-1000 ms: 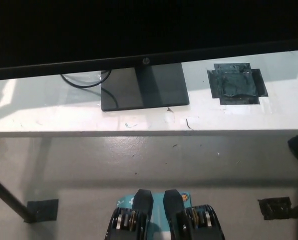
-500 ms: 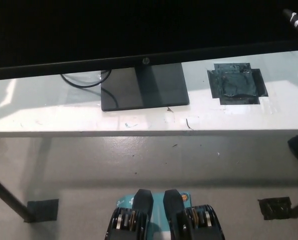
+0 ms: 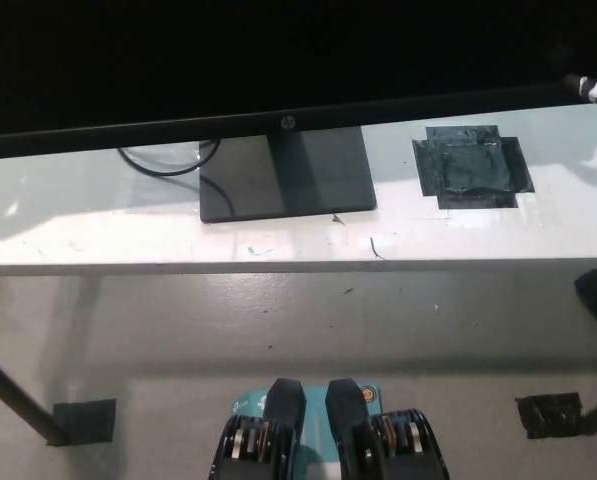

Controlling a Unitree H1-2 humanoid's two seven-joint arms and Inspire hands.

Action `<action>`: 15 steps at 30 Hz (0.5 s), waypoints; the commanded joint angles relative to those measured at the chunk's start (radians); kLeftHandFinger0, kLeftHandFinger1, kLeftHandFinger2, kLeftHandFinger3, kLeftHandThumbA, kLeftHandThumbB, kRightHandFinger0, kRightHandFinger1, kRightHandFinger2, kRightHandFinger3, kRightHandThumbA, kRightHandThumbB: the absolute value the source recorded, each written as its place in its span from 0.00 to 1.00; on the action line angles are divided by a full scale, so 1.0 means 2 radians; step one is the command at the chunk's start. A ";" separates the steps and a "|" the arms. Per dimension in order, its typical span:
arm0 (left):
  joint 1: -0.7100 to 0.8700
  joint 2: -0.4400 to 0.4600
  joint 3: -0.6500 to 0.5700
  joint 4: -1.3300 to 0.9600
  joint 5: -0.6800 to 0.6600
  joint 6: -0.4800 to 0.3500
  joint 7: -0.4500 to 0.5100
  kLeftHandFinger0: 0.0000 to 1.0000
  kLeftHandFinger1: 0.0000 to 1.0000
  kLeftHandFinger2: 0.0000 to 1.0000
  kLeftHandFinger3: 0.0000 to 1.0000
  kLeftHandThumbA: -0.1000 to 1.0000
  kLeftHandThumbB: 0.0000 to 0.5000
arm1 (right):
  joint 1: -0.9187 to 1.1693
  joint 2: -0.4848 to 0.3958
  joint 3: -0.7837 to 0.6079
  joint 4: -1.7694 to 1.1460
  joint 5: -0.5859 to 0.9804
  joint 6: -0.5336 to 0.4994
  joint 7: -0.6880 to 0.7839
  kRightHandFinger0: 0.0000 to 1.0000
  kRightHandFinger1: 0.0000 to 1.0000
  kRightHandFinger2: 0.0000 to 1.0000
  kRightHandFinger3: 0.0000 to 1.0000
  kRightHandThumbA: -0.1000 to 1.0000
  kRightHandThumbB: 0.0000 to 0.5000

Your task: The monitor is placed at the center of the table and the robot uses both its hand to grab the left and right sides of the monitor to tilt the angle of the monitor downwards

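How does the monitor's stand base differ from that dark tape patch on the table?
The stand base is a smooth, flat grey rectangle partly tucked under the monitor; the tape patch is wrinkled, glossy and cross-shaped, with ragged overlapping strips. The base sits near the table's middle with a cable beside it; the patch lies further right, apart and uncovered. Both are dark and lie flat on the white top.
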 commanded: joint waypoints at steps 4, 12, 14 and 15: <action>-0.113 -0.004 -0.040 0.015 0.051 -0.023 -0.016 1.00 1.00 1.00 1.00 0.84 0.96 | -0.133 -0.042 0.128 -0.015 -0.088 0.009 0.225 1.00 1.00 1.00 1.00 0.56 1.00; -0.142 -0.011 -0.077 0.044 0.087 -0.042 -0.010 1.00 1.00 1.00 1.00 0.82 0.99 | -0.141 -0.041 0.130 -0.023 -0.078 0.021 0.195 1.00 1.00 1.00 1.00 0.54 1.00; -0.148 -0.008 -0.094 0.050 0.111 -0.048 0.000 1.00 1.00 1.00 1.00 0.82 0.97 | -0.139 -0.039 0.133 -0.030 -0.094 -0.012 0.160 1.00 1.00 1.00 1.00 0.61 1.00; -0.151 -0.006 -0.101 0.053 0.120 -0.052 0.005 1.00 1.00 1.00 1.00 0.82 0.94 | -0.139 -0.038 0.134 -0.031 -0.100 -0.017 0.149 1.00 1.00 1.00 1.00 0.61 1.00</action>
